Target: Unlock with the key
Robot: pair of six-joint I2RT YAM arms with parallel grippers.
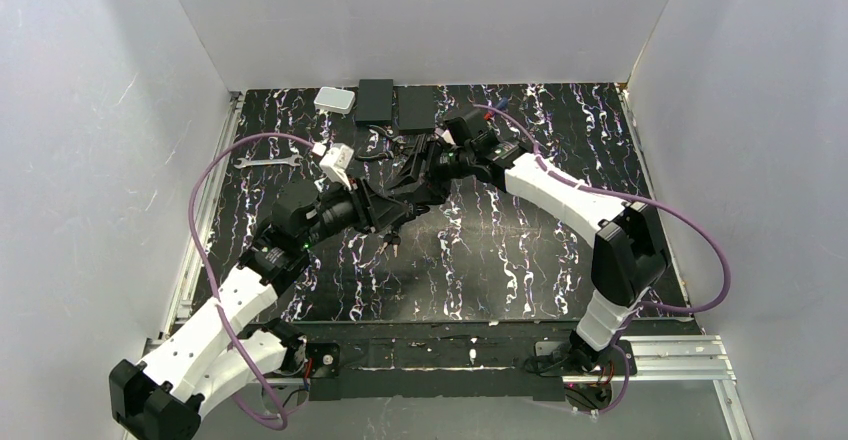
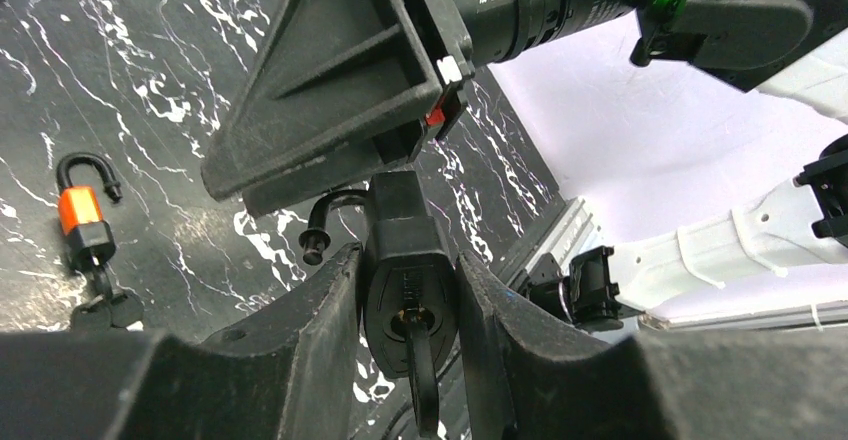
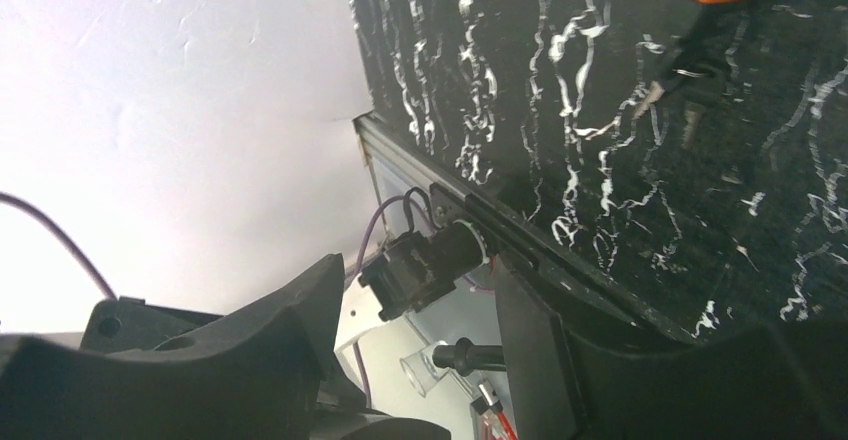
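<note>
A: Left pincer [image 2: 408,260] status?
B: Clamped on the black padlock [image 2: 405,220], one shackle end free.
A: Location of the key [image 2: 421,360]?
B: Seated in that padlock's keyhole, hanging down, above mid-bench [image 2: 120,60].
A: Right pincer [image 3: 415,270]?
B: Spread, gripping nothing, just beside the padlock. Small orange padlock [image 2: 78,210] lying on the bench, near side.

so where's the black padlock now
The black padlock is clamped in the left tool, centre of the left wrist view; an orange padlock lies to its left.
</note>
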